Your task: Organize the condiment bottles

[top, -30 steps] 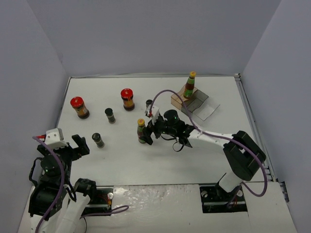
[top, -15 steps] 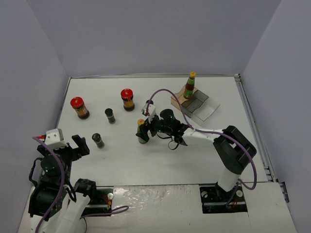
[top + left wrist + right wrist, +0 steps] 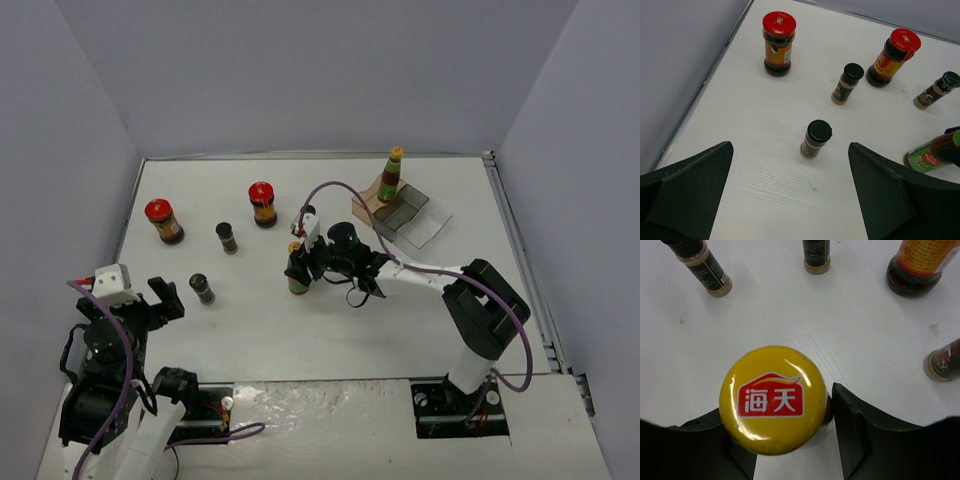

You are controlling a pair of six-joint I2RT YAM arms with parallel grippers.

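A tall slim bottle (image 3: 294, 272) with a yellow cap (image 3: 772, 399) stands upright mid-table, and my right gripper (image 3: 300, 268) has its fingers pressed on both sides of its neck. A second tall bottle (image 3: 392, 174) stands at the back right, in the clear tray (image 3: 425, 226). Two red-lidded jars (image 3: 163, 221) (image 3: 263, 204) and two dark shakers (image 3: 227, 237) (image 3: 202, 289) stand to the left. A third shaker (image 3: 306, 213) shows just behind the right wrist. My left gripper (image 3: 790, 200) stands open near the front left, facing the nearest shaker (image 3: 816, 139).
A tan block (image 3: 364, 206) lies against the tray's left side. Grey walls close in the table on the left, back and right. The right arm's purple cable (image 3: 335, 190) arcs above the middle of the table.
My right gripper slid left around the yellow-capped bottle and closed its fingers on the neck. The left arm has not moved.
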